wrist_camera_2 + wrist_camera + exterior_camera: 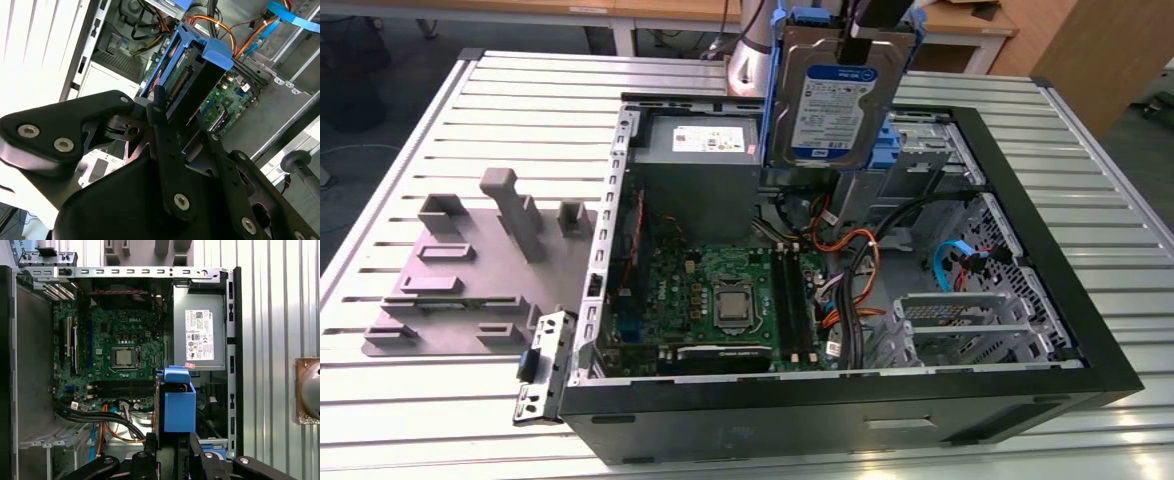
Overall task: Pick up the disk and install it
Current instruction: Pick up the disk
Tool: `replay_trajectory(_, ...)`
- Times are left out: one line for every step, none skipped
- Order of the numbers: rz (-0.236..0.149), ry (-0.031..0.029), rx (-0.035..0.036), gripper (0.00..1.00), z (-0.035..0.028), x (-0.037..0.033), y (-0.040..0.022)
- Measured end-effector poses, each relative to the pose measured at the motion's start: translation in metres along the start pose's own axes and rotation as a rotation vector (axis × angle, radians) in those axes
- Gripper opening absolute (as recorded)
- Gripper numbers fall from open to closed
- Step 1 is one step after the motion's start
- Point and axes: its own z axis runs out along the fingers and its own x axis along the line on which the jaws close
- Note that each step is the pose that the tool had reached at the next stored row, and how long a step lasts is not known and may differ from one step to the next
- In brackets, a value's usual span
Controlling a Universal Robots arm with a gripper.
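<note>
We see the jaws clamped on the disk (pixel 834 105), upright above the open computer case (pixel 1051 250), where a skewed descent could snag the orange cables (pixel 851 236) inside.

End effector (pixel 172 442) grips disk (pixel 179 405) over computer case (pixel 231 340).

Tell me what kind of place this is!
Likely a robot workshop or lab: an open computer case lies on a ribbed metal table, and the robot's hand holds the disk over it.
</note>
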Motion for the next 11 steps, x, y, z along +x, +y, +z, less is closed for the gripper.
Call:
replay_trajectory(0.0,0.0,0.0,0.35,0.0,0.0012,0.0)
replay_trajectory(0.0,0.0,0.0,0.35,-0.0001,0.002,-0.0001)
replay_trajectory(0.0,-0.0001,0.0,0.35,-0.0001,0.0024,0.0)
replay_trajectory(0.0,0.0,0.0,0.35,-0.0001,0.0024,0.0)
replay_trajectory(0.0,0.0,0.0,0.35,-0.0001,0.0024,0.0)
replay_trajectory(0.0,0.0,0.0,0.35,-0.0001,0.0024,-0.0001)
replay_trajectory(0.0,0.0001,0.0,0.35,-0.0001,0.0025,-0.0001)
replay_trajectory(0.0,0.0,0.0,0.35,-0.0001,0.0025,-0.0001)
replay_trajectory(0.0,0.0,0.0,0.35,-0.0001,0.0025,-0.0001)
replay_trajectory(0.0,0.0001,0.0,0.35,-0.0001,0.0025,-0.0001)
replay_trajectory(0.0,0.0,0.0,0.35,-0.0002,0.0047,-0.0001)
